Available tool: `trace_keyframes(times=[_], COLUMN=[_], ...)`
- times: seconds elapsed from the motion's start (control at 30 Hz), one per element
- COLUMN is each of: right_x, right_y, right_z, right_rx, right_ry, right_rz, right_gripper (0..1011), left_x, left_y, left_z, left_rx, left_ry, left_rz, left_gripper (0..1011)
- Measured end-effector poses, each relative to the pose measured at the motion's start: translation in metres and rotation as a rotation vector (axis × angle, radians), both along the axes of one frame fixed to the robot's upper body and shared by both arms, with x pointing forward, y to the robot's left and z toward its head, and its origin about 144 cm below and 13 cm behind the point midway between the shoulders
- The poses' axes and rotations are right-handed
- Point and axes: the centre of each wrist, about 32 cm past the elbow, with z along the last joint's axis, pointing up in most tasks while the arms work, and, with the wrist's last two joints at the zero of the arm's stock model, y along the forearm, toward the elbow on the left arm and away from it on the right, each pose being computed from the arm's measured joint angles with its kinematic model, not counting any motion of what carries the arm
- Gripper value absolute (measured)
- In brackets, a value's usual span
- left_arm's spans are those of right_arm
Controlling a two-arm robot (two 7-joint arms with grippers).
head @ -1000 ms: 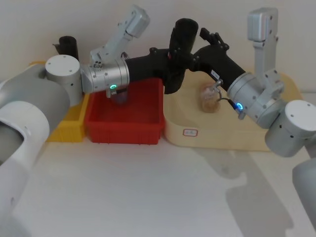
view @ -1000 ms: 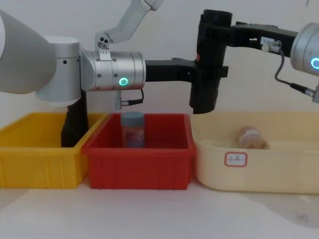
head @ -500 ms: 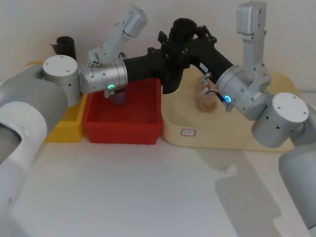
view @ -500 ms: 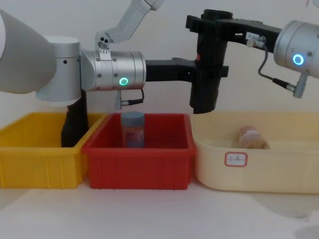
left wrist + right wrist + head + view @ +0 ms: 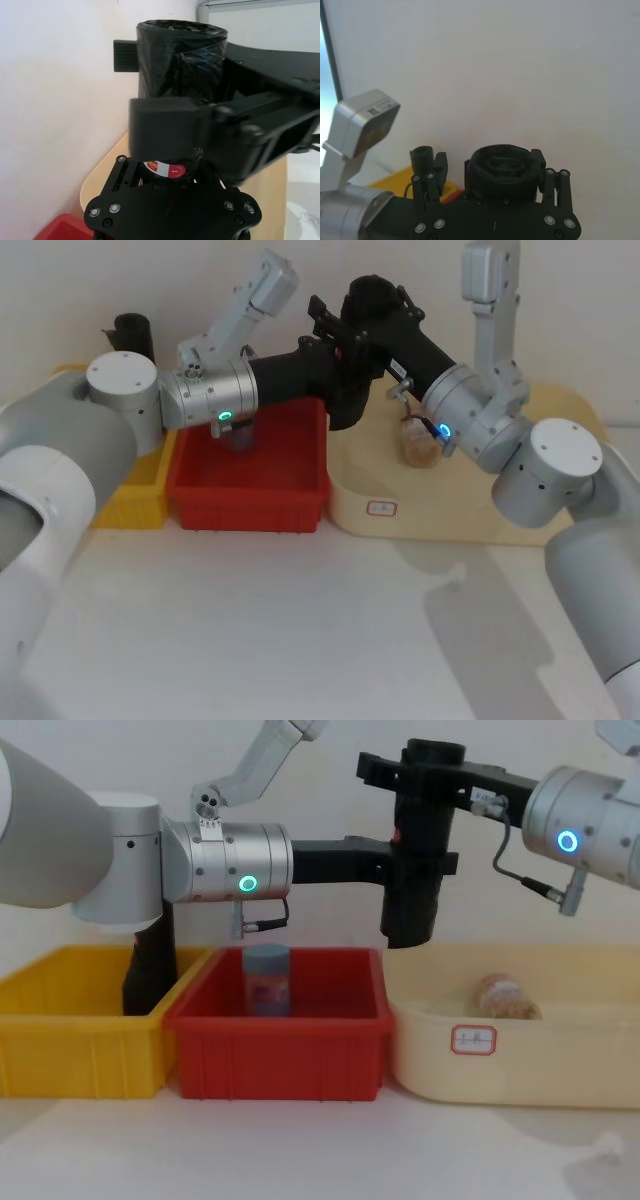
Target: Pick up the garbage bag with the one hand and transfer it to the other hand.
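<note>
Our left gripper (image 5: 412,870) clamps the garbage bag (image 5: 418,925) upright mid-height. Our right gripper (image 5: 425,778) straddles its top, jaws open; we should close squarely before the left lets go.

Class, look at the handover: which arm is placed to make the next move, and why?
The right. Its tool straddles the top of the garbage bag with fingers apart, so it probably closes next. The left tool already grips the middle.

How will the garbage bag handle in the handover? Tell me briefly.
Probably fairly stiff: the garbage bag stands straight with the left gripper clamping only its middle. Its crinkled film looks slick and may give slightly, so the right gripper, jaws straddling the top, should close firmly. Laid sideways, the cylinder would likely roll.
</note>
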Motion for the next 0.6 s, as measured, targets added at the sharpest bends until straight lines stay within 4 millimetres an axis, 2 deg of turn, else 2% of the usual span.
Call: trace_keyframes(times=[0.43, 0.6], right_x=[0.0074, 0.0088], right_y=[0.0038, 0.0047], right_z=[-0.0041, -0.0046], right_rx=[-0.018, -0.021], right_ry=[0.001, -0.001], right_rz=[-0.035, -0.042], right_gripper=[991, 873], left_x=[0.0000, 0.0000], left_y=[-0.0001, -0.0001], left_z=[0.0000, 0.0000], left_rx=[0.000, 0.000], left_ry=[0.000, 0.000], left_rz=[0.000, 0.000], left_gripper=[390, 390])
